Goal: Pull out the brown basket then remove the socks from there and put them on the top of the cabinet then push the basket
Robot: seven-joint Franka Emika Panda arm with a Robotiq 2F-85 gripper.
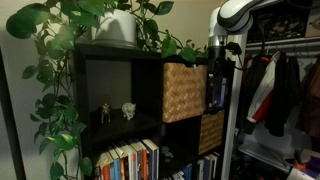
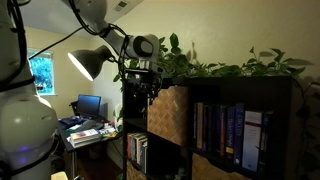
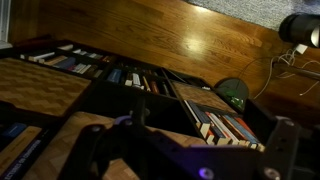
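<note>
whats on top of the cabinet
A leafy plant in a white pot stands on the cabinet. Leaves cover much of the top, so anything behind them is hidden.

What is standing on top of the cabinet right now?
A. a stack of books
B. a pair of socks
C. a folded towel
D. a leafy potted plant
D: in both exterior views a leafy potted plant stands on top of the cabinet, with vines trailing down one side.
</note>
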